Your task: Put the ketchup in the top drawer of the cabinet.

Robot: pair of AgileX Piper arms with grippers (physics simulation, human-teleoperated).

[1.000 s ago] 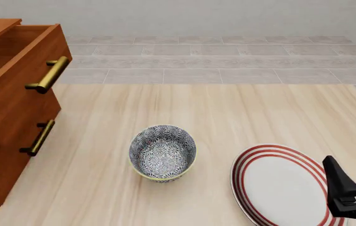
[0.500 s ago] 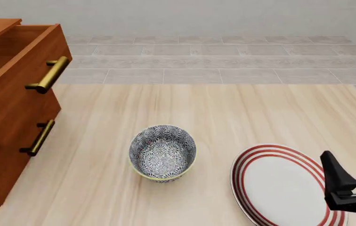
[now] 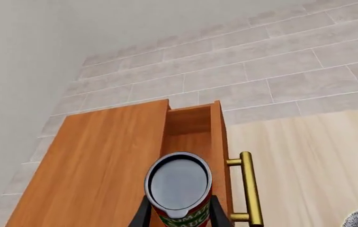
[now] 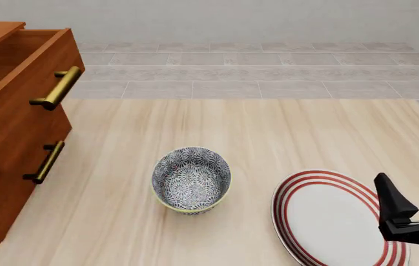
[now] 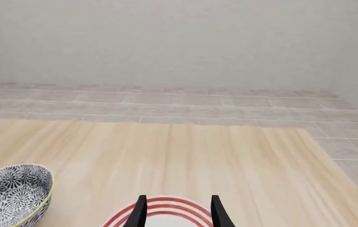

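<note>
My left gripper (image 3: pixel 177 215) is clamped on the ketchup (image 3: pixel 179 189), fingers on both sides of the can. I hold it above the top drawer (image 3: pixel 192 130), which is pulled out of the cabinet (image 4: pixel 6 166). In front view the can shows at the far left edge, over the cabinet top. My right gripper (image 4: pixel 410 198) has its fingers apart w/ nothing between, over the right part of the plate (image 4: pixel 328 216). Bowl (image 4: pixel 192 179) sits on the table (image 4: pixel 269 133), left of the plate.
</note>
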